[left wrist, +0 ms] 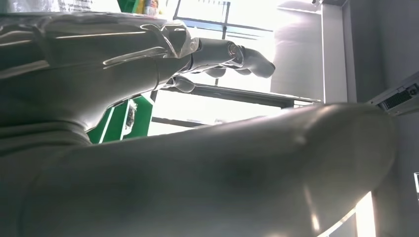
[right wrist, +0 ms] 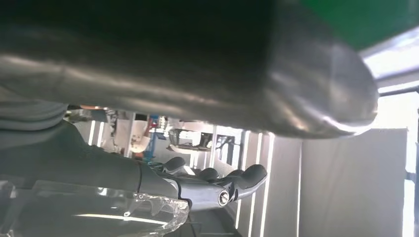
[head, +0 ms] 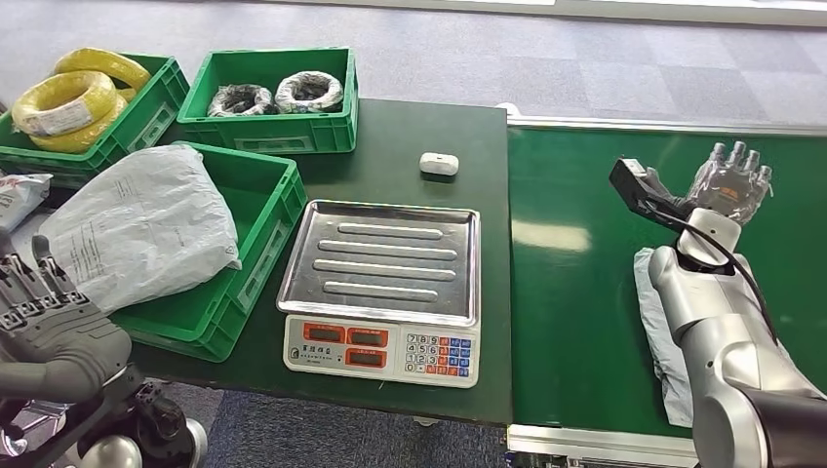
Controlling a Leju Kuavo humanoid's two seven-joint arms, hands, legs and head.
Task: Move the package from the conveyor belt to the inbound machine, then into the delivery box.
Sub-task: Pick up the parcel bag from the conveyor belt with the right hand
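A grey plastic package (head: 653, 312) lies on the green conveyor belt (head: 575, 292), partly hidden beneath my right forearm. My right hand (head: 731, 185) hovers over the belt beyond the package, fingers (right wrist: 217, 182) stretched out and holding nothing. The inbound machine is a scale with a bare steel tray (head: 382, 255) on the dark table. Left of it stands a green delivery box (head: 263, 210) holding a large grey mail bag (head: 146, 224). My left hand (head: 49, 317) hangs at the table's near left corner beside that box, its fingers (left wrist: 232, 54) extended and empty.
Two more green crates stand at the back: one (head: 146, 107) with yellow cable coils, one (head: 278, 132) with dark coils. A small white object (head: 439, 163) lies on the table behind the scale. A white bag (head: 19, 195) shows at the far left edge.
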